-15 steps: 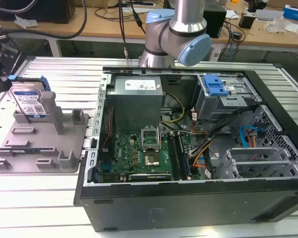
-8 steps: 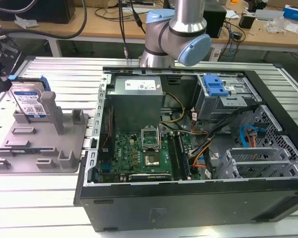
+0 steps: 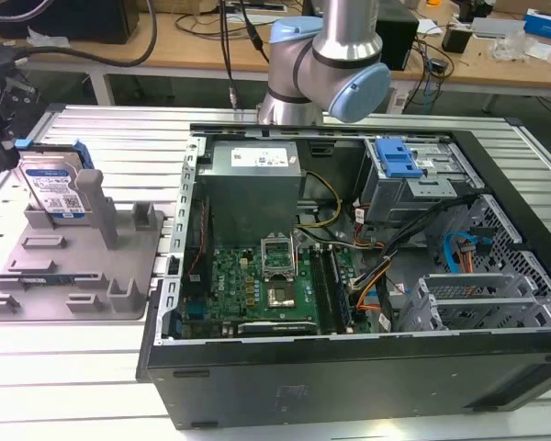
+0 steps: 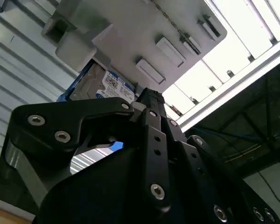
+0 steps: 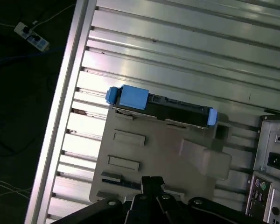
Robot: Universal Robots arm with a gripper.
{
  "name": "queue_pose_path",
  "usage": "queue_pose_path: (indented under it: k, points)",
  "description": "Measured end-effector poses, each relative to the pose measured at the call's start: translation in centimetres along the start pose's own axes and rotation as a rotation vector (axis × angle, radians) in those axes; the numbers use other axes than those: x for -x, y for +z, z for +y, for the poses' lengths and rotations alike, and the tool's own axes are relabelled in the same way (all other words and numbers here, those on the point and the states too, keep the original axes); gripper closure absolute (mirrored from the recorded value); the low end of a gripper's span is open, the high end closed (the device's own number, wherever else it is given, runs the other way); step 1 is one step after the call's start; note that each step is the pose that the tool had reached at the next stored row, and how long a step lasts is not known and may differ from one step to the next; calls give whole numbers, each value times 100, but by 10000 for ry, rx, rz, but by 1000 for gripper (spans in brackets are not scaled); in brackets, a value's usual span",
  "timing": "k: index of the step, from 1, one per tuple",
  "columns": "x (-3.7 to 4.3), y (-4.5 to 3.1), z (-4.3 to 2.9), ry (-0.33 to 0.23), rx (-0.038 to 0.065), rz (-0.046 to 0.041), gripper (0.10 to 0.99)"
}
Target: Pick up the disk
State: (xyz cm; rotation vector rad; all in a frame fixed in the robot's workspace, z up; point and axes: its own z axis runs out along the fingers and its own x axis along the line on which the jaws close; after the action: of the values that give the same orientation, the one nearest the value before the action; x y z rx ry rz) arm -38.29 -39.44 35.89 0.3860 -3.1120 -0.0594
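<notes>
The disk (image 3: 55,188) is a silver hard drive with a white-and-blue label and blue side rails. It stands upright on its edge at the far end of the grey plastic tray (image 3: 73,276), at the exterior view's left. In the first wrist view I see the disk (image 5: 163,111) edge-on from above, and my gripper (image 5: 152,180) hovers over the tray (image 5: 144,154), apart from the disk. Its fingertips are closed together with nothing between them. In the second wrist view the disk's label (image 4: 107,86) shows just beyond the gripper (image 4: 148,97).
An open computer case (image 3: 349,266) lies right of the tray, with a blue latch on a metal cage (image 3: 399,161) inside. Its back panel (image 5: 273,163) stands close to the tray. Past the slatted metal table's edge (image 5: 60,116) the floor drops away, with a power strip (image 5: 32,37).
</notes>
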Motion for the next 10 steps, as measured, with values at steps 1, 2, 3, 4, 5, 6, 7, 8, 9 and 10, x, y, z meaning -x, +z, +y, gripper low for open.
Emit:
queue_pose_path:
  k: [1, 2, 3, 4, 5, 6, 7, 8, 9, 10]
  points:
    - [0, 1, 0, -398, 0, 15, 980]
    - [0, 1, 0, -593, 0, 22, 980]
    - [0, 2, 0, -763, 0, 28, 980]
    - [0, 2, 0, -1149, 0, 43, 980]
    - [0, 2, 0, -1498, -1, 58, 980]
    - [0, 2, 0, -1689, -1, 65, 980]
    - [0, 2, 0, -1873, -1, 72, 980]
    - [0, 3, 0, -2172, -1, 83, 980]
    - [0, 2, 0, -2533, -1, 97, 914]
    - [0, 3, 0, -2892, -1, 110, 851]
